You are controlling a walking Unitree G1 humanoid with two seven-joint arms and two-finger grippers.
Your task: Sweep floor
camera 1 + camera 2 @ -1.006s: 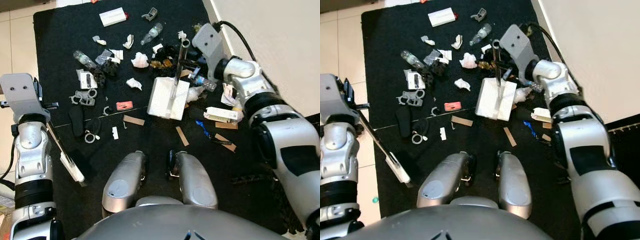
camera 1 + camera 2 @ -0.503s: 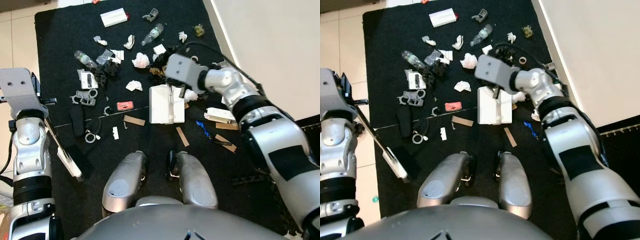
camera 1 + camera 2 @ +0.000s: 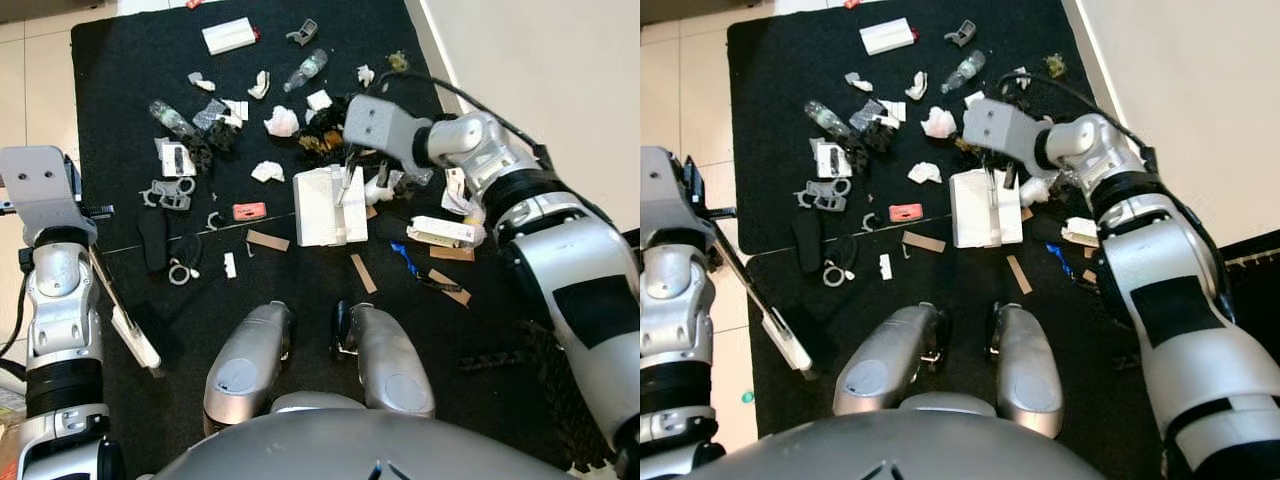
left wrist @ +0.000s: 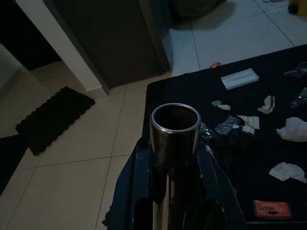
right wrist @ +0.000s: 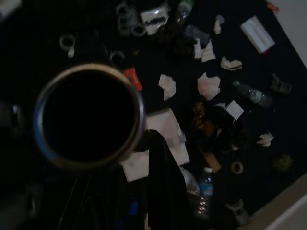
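Swinging back right, the right gripper grips the dustpan handle; its white pan sits mid-mat among litter. Left gripper clamps the broom handle.

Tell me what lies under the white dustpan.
The white dustpan rests on the black mat; brown cardboard peeks out beside it. Anything beneath it is covered.

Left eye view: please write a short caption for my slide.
Right tool holds a metal handle above a white dustpan amid litter on a black mat.
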